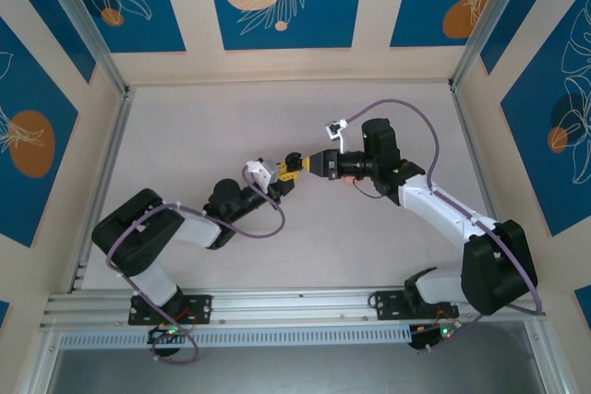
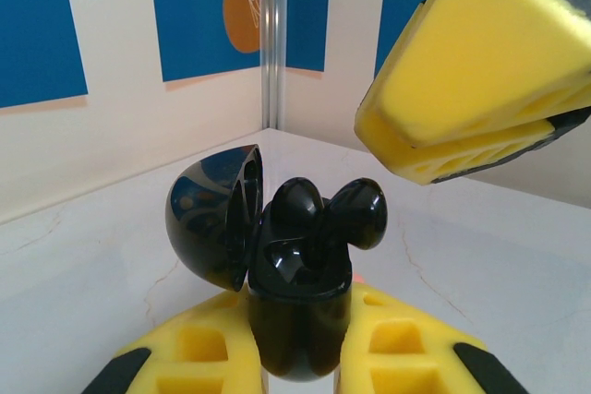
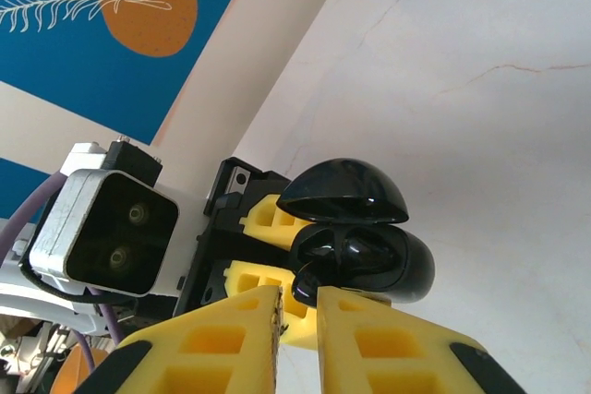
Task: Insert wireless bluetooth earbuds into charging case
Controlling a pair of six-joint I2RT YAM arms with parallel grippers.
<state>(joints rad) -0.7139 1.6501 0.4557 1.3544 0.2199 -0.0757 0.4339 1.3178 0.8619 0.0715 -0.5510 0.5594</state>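
**yam_fan:** ok so where's the charging case (image 2: pixel 300 320) at right now?

**bolt42:** Near the middle of the table (image 1: pixel 185 136). The left gripper (image 1: pixel 287 173) has it clamped by the lower body between its yellow fingers (image 2: pixel 406 352). It's standing upright with the lid (image 2: pixel 212 219) flipped open. In the left wrist view the lid sits at 9 o'clock of the body.

**yam_fan:** and the earbuds?

**bolt42:** both earbuds (image 2: pixel 297 205) are sitting in the case side by side, rounded ends poking up above the rim. One's at about 12 o'clock, the other (image 2: pixel 362 212) leans toward 2.

**yam_fan:** what about the right gripper?

**bolt42:** the right gripper (image 3: pixel 298 316) is just beside the case, pointing in from 3 o'clock in the top view. The jaws are narrow, just a thin slit between them, and nothing's in it. From the left wrist view its pads (image 2: pixel 480 71) hang at 1 o'clock of the earbuds, not touching them.
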